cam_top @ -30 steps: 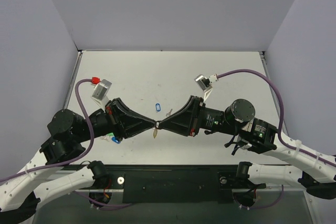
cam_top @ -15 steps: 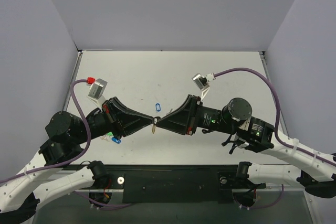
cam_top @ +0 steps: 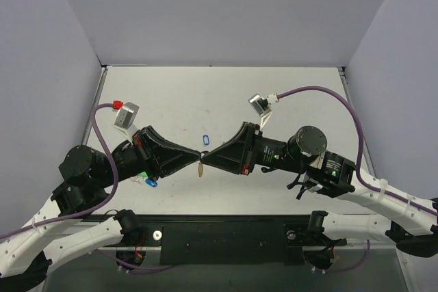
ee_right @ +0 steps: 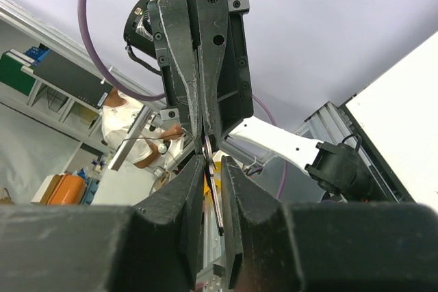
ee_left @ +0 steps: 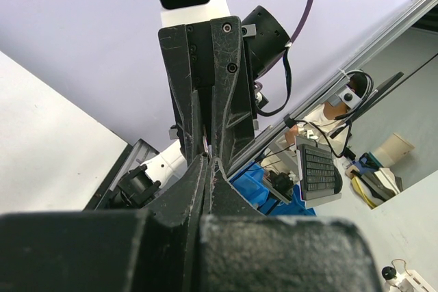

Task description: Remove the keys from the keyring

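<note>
yellow-orange keyring (cam_top: 200, 169) hanging vertically, thin silver key (ee_right: 213, 193) edge-on

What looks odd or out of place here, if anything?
Nothing looks broken or spilled. The oddest sight is the keyring: its yellow-orange tag seems to dangle right where the left gripper and right gripper meet tip to tip. A small blue tag lies alone on the table just beyond them.

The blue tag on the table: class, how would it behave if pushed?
The blue tag probably slides rather than rolls, since it looks flat. Tiny against the table, it is likely very light. Lying so low, it may be hard to pinch.
</note>
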You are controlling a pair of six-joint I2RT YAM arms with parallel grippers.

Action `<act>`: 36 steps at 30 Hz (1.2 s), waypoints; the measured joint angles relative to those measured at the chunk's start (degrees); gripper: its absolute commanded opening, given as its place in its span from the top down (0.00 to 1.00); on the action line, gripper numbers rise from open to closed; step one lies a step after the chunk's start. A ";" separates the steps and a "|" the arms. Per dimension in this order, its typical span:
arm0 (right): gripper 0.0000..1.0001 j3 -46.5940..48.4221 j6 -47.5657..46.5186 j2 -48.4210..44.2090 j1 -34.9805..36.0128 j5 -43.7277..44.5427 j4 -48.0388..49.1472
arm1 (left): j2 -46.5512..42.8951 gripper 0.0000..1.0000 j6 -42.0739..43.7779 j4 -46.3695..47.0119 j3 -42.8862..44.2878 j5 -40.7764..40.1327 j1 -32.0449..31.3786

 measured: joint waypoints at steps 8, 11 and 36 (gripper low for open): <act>1.00 0.00 0.48 0.11 0.00 -0.11 0.17 | 0.02 1.00 -0.28 0.31 -0.31 0.00 0.00; 1.00 0.00 0.66 0.11 0.00 -0.20 0.39 | 0.04 1.00 -0.55 0.50 -0.31 0.11 0.00; 1.00 0.28 -0.92 0.09 0.02 0.55 -0.92 | -1.57 0.52 -0.87 -0.48 0.24 -1.51 0.00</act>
